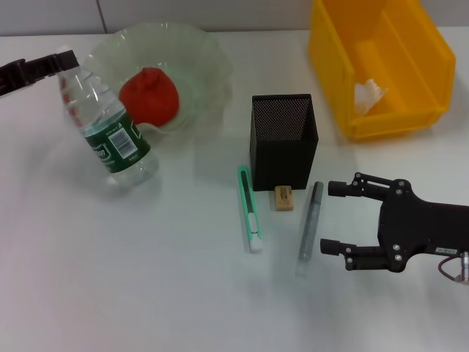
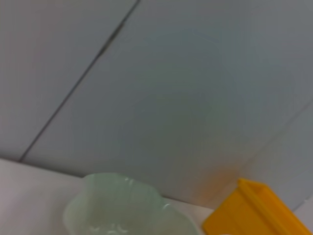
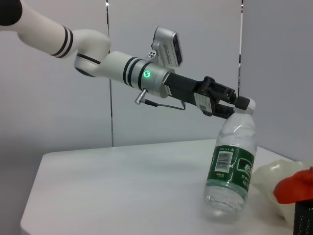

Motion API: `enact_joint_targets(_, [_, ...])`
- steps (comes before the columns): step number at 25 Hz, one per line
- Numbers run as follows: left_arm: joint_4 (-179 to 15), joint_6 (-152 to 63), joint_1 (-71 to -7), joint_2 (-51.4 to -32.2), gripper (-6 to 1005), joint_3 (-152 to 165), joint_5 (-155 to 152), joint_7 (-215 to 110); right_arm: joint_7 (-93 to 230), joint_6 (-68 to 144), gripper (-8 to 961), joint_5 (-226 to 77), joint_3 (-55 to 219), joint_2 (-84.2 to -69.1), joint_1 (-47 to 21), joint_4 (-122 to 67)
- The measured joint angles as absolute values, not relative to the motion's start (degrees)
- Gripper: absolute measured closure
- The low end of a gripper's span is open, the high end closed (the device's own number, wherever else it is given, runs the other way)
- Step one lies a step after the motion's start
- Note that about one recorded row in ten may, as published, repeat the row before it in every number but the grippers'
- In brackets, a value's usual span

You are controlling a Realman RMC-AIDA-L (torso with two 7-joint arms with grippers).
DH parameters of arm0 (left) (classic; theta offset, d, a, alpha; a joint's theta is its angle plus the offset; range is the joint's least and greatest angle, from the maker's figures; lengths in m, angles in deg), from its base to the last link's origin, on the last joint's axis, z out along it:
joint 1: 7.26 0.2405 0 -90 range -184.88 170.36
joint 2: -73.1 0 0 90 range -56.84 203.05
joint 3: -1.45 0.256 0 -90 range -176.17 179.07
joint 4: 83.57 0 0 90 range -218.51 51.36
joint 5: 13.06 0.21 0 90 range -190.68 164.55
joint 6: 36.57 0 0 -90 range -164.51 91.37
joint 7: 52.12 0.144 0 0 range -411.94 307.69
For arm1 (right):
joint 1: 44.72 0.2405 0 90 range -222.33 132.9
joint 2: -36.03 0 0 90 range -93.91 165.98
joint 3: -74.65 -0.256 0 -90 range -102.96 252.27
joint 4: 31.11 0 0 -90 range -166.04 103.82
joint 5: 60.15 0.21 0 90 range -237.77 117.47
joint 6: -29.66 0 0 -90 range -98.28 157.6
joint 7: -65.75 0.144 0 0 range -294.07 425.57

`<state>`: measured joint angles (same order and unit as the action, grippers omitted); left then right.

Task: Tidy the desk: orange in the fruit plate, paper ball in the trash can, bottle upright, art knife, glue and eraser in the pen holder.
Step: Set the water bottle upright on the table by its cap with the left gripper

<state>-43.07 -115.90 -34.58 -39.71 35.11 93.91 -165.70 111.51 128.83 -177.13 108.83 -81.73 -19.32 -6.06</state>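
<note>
Left gripper point(image 3: 230, 105): clamped on the cap end of the bottle point(image 1: 106, 128), holding it tilted with its base on the counter point(image 1: 146, 279), just beside the fruit plate point(image 1: 209, 59).
Right gripper point(image 1: 344, 218): spread wide and empty, low over the counter just beside the glue point(image 1: 310, 224).
Bottle handling: clear thin plastic that looks nearly empty, so probably light and easy to tip; the wall likely dents under pressure. The cap and neck are the stiffest place to hold, as now. It is not yet upright.
Orange point(image 1: 150, 94): already in the fruit plate.
Paper ball point(image 1: 368, 95): already in the trash can point(image 1: 410, 121).
Art knife point(image 1: 250, 208): flat on the counter in front of the pen holder point(image 1: 284, 139), well clear of the glue.
Eraser point(image 1: 284, 197): small block touching or just at the foot of the pen holder.
Glue handling: slim, stiff, smooth stick that may roll; best pinched across its middle so it lifts level.
Art knife handling: rigid and light; grip the body mid-length, across its narrow sides.
Eraser handling: tiny and soft; its closeness to the mesh wall leaves little room on that side.
</note>
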Motion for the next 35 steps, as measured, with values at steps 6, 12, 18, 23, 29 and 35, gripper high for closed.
enact_joint_targets(6, [-42.76,-119.4,-33.53,-39.82,551,34.91,91.18,-161.46,111.51,128.98,122,-177.21,108.91,-81.83,-19.32,-6.06])
enact_joint_targets(12, [-41.07,-122.38,-31.87,-40.17,546,34.8,88.44,-157.4,111.51,129.06,122,-177.29,109.04,-81.83,-19.36,-6.06])
enact_joint_targets(18, [-40.34,-124.27,-30.97,-40.52,541,34.64,86.72,-153.25,111.38,129.53,123,-177.41,109.03,-81.9,-19.52,-6.06])
enact_joint_targets(23, [-39.31,-125.24,-30.09,-41.11,537,34.56,84.99,-149.21,110.14,131.24,123,-177.28,108.87,-81.92,-20.2,-6.06])
enact_joint_targets(29, [-38.67,-126.28,-29.02,-41.6,533,34.58,82.58,-144.94,110.04,131.8,123,-177.18,108.74,-81.91,-20.43,-6.06])
enact_joint_targets(35, [-38.55,-126.45,-27.85,-41.77,528,34.59,81.44,-141.18,110.32,131.5,123,-177.38,108.57,-81.93,-20.56,-6.06])
